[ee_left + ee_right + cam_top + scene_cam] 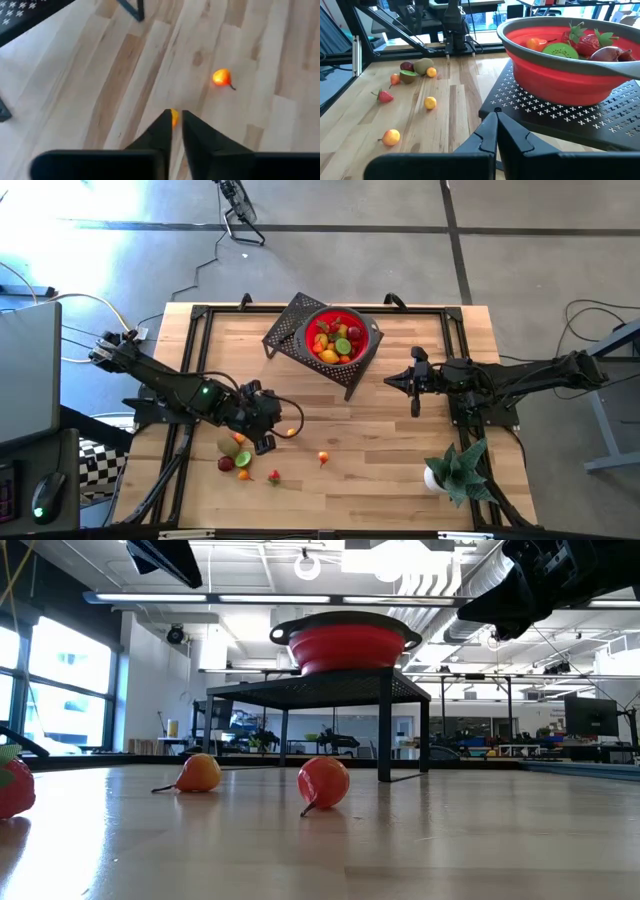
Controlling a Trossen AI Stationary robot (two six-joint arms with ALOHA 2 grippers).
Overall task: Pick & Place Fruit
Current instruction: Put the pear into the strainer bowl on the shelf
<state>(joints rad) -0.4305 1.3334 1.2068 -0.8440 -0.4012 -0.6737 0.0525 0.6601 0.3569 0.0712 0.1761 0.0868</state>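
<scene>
1. From above, my left gripper (287,431) hovers well above the pale wooden plank table (380,470), just beside a small orange toy fruit (291,432); my left wrist view shows my fingers (162,131) a narrow slit apart with that fruit (174,117) peeking just beyond the tips
2. A second orange stemmed fruit (222,77) lies near
3. My right gripper (496,131) waits pressed together beside the black perforated metal stand (560,120)
4. Only my right wrist view shows the strawberries and kiwi in the red collapsible bowl (560,65) side-on, plus a loose cluster of fruits (412,70) well apart
</scene>
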